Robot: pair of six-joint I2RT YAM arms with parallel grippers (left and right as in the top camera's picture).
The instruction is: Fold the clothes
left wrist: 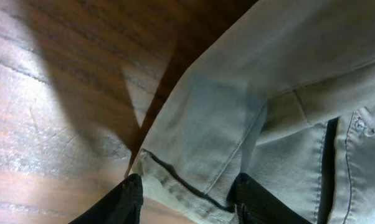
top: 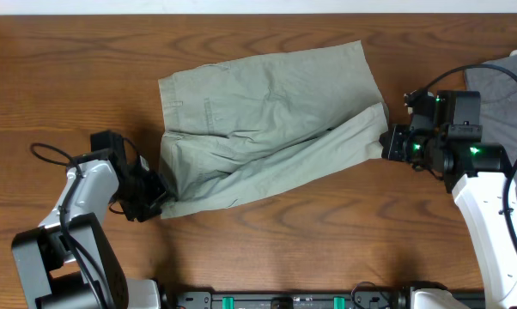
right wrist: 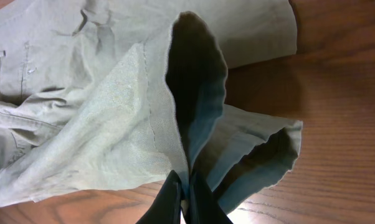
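The pale khaki-green shorts [top: 267, 112] lie wrinkled in the middle of the wooden table, waistband to the left and legs to the right. My left gripper [top: 155, 199] is at the shorts' front left corner. In the left wrist view its fingers [left wrist: 187, 199] are apart and straddle the stitched corner of the shorts [left wrist: 268, 93], with wood showing between them. My right gripper [top: 387, 142] is shut on the hem of the nearer leg. In the right wrist view the fingers [right wrist: 186, 193] pinch the cloth [right wrist: 113, 137], which rises above the table with the leg opening gaping.
A darker grey garment [top: 503, 94] lies at the right edge of the table [top: 69, 86], behind my right arm. A black cable loops beside my left arm [top: 48, 154].
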